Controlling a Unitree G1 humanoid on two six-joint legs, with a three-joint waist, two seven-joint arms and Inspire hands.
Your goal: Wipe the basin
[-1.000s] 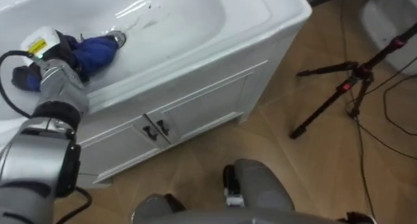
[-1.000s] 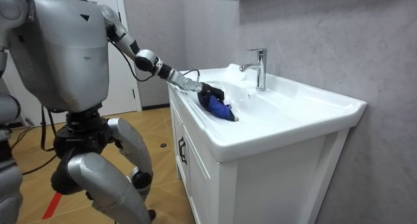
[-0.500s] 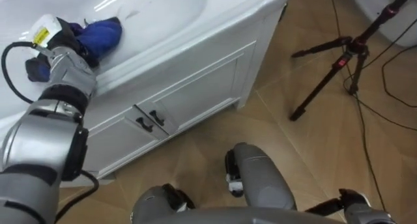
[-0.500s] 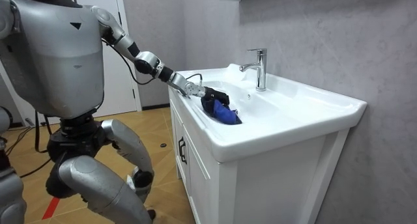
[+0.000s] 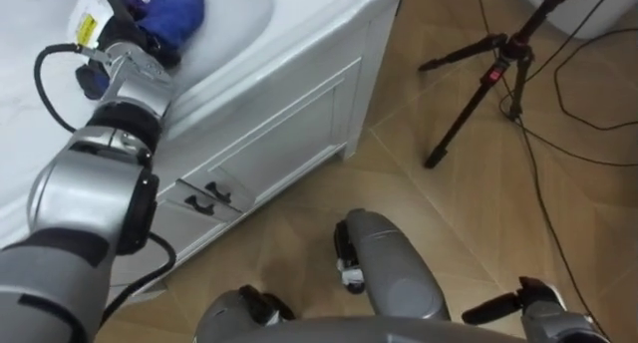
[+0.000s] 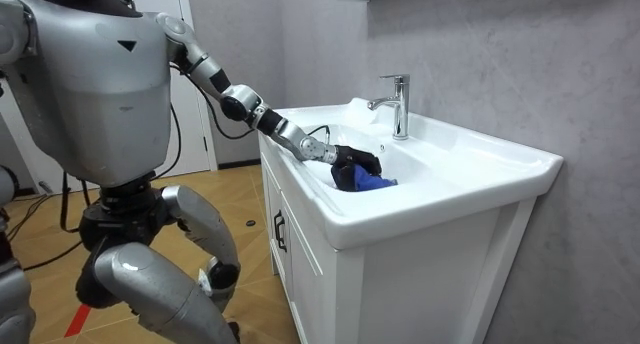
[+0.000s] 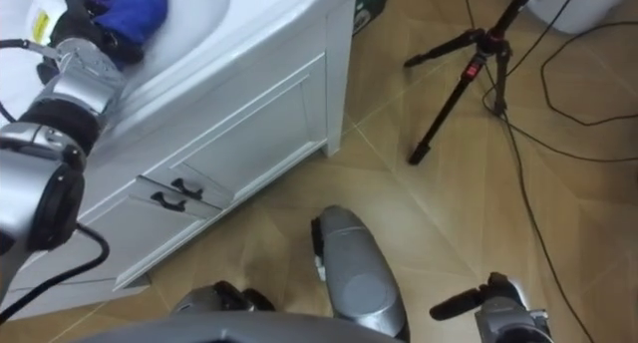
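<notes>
Status from our side:

- The robot stands at the front of the white vanity cabinet, knees bent, on the room view's left. Its left arm reaches over the front edge of the counter and down into the basin.
- The left hand is closed. Its dark fingers curl over and into the blue cloth, so we read it as gripping the cloth.
- The cloth is bunched up inside the basin, lying on the bowl surface near the front wall. A bit of blue also sticks out on the other side of the wrist.
- In the room view the cloth sits in front of and below the faucet, clearly apart from it. The hand is on top and the blue spills out toward the room view's right.
- The right hand is low at the lower right of the eye view, over the floor. It is open and empty.
- The cabinet doors are shut, with a pair of dark handles side by side.
- A black tripod stands on the floor well off from the cabinet, with cables trailing near it.
</notes>
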